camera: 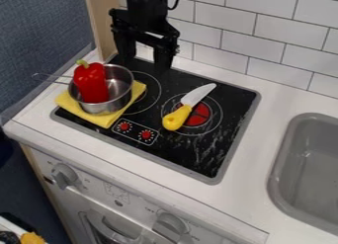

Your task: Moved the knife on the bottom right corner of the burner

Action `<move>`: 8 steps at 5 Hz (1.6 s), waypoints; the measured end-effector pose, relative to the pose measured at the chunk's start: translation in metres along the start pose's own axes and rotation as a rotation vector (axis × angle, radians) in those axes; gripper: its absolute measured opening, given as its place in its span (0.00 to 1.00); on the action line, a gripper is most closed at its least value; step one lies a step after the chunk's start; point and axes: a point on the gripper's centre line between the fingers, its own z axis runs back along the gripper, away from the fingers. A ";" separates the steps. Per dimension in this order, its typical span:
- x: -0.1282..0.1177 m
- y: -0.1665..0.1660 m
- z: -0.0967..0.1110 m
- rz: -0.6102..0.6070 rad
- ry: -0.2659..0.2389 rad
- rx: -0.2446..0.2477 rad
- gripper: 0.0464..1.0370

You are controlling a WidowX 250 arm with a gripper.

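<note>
Wide open, the end effector hangs over the back edge of the black stovetop, its two fingers spread well apart with nothing between them. The knife lies on the stovetop at the right burner, aslant across its ring. Its yellow handle points toward the front and left, overlapping the left part of the red centre, while the pale blade runs toward the back and right, its tip beyond the ring.

At the left of the stovetop, a metal pot sits on a folded yellow cloth, with a red pepper standing upright inside it. Two red dials are at the front of the stovetop. To the right, a grey sink is set into the white tabletop, and white tiles cover the wall behind.
</note>
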 end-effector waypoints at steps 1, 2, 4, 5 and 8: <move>-0.002 -0.003 -0.010 0.002 0.030 -0.014 0.96; 0.000 -0.027 -0.020 -0.023 0.033 -0.060 0.96; -0.001 -0.064 -0.068 -0.083 0.144 -0.106 0.96; 0.000 -0.066 -0.084 -0.071 0.223 -0.088 0.91; -0.004 -0.071 -0.078 -0.144 0.222 -0.036 0.38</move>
